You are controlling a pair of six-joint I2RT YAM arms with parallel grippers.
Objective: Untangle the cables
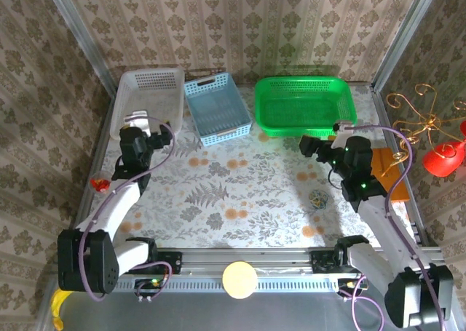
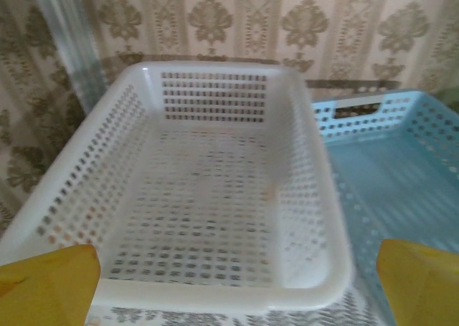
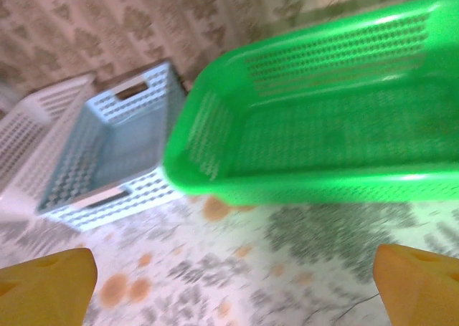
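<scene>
**Both grippers wide open and empty; cables lay bunched on the cloth by the right arm**

The table [image 1: 240, 193] was covered with a pale cloth printed with grey fern leaves and orange blots. Wallpaper in a beige damask pattern closed it in at the back and on both sides, with metal frame posts at the corners and a metal rail along the near edge. Three perforated baskets stood in a row along the far edge: a white basket [image 1: 172, 98] on the left, a blue basket [image 1: 215, 107] touching it in the middle, and a green basket [image 1: 305, 105] on the right.

The cables [image 1: 317, 196] sat on the bare cloth in a small knotted clump, in front of the green basket and just beside the right arm's forearm, well apart from the left arm. The clump was too small and compact to tell any long axis or which way its ends pointed.

The left gripper [image 2: 233, 290] hung over the near rim of the white basket, its yellow fingertips [image 2: 49, 284] spread fully apart with nothing between them. The right gripper [image 3: 233, 286] was above the cloth in front of the green basket, its yellow fingertips [image 3: 44, 283] likewise spread wide and holding nothing.
</scene>
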